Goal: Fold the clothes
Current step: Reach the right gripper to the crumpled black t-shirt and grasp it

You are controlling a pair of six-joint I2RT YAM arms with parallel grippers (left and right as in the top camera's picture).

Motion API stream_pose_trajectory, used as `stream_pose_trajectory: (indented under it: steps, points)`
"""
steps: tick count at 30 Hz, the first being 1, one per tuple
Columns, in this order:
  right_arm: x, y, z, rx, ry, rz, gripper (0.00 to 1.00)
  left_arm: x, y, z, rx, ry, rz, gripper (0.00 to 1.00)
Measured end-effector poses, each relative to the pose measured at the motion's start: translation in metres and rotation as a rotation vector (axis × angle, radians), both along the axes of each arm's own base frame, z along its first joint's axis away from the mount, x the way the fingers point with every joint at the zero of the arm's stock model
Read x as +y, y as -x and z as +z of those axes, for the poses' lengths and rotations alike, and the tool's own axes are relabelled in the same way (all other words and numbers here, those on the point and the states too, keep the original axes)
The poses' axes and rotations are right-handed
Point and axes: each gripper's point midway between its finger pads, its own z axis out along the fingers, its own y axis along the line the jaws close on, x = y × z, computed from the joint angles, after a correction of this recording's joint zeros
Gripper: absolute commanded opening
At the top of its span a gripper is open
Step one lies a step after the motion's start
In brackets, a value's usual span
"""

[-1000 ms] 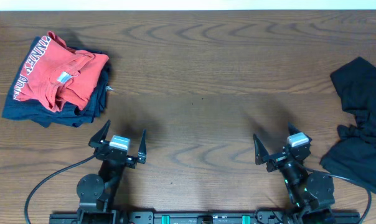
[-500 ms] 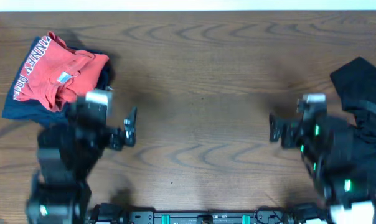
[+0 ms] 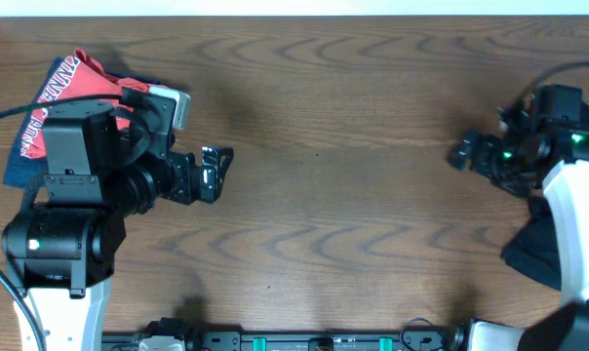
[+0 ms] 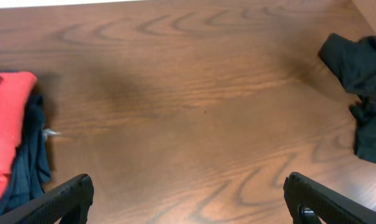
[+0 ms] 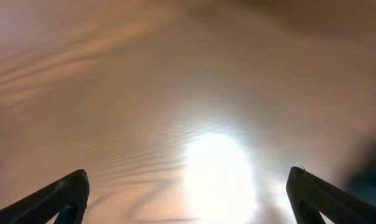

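Clothes (image 4: 355, 57), a crumpled black heap of soft fabric, lie at the right edge of the wooden table (image 3: 324, 107). The left wrist view shows them best, bunched in loose folds and cut off by the frame. Overhead, the right arm covers most of them, leaving only a dark flap at the lower right. The right wrist view is blurred and washed by glare on the wood grain, and a dim patch at its right edge cannot be identified. The left gripper (image 4: 188, 180) hangs over the table, fingers spread wide, grasping nothing. The right gripper (image 5: 188, 173) is likewise spread and empty, near the clothes. At the far left a red garment (image 3: 65, 97) with white lettering sits on a folded navy garment (image 4: 32, 163), partly hidden overhead by the left arm
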Motion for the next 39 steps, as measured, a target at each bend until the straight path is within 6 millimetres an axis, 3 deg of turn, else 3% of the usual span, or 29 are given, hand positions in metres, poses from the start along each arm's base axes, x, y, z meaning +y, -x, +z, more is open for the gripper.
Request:
stream_pose_trajectory:
  steps: [2,4,7,10,13,16,24,26,31,34,39]
  points:
    - [-0.032,0.006,-0.013,0.057,0.078,-0.12,0.99,-0.001,0.002,-0.002,0.01,0.002,-0.003,0.98]
    - [-0.06,-0.001,-0.018,0.036,0.129,-0.215,0.99,-0.001,0.002,-0.002,0.012,0.003,-0.004,0.98]
    - [-0.097,-0.034,-0.014,-0.109,0.192,-0.305,0.99,-0.001,0.002,-0.001,0.011,0.005,-0.005,0.98]
    - [-0.115,-0.075,0.001,-0.282,0.24,-0.295,0.92,-0.001,0.002,0.0,0.007,0.005,-0.005,0.98]
    - [-0.125,-0.1,0.005,-0.371,0.276,-0.274,0.91,-0.001,0.002,-0.001,0.007,0.005,-0.005,0.98]
    - [-0.136,-0.114,-0.007,-0.389,0.32,-0.265,0.93,-0.001,0.002,-0.001,0.011,0.005,-0.005,0.98]
    - [-0.158,-0.124,-0.083,-0.263,0.423,-0.186,0.91,-0.001,0.003,-0.002,0.015,0.005,-0.005,0.98]
    - [-0.158,-0.123,-0.099,-0.23,0.427,-0.167,0.85,-0.001,0.003,-0.002,0.016,0.005,-0.005,0.98]
    - [-0.158,-0.117,-0.125,-0.171,0.43,-0.136,0.56,-0.001,0.001,-0.004,0.025,0.004,-0.005,0.98]
    - [-0.158,-0.116,-0.127,-0.164,0.428,-0.131,0.54,-0.001,-0.001,-0.007,0.036,0.003,-0.005,0.98]
    - [-0.157,-0.115,-0.128,-0.157,0.429,-0.126,0.35,-0.001,-0.002,-0.009,0.046,0.003,-0.005,0.98]
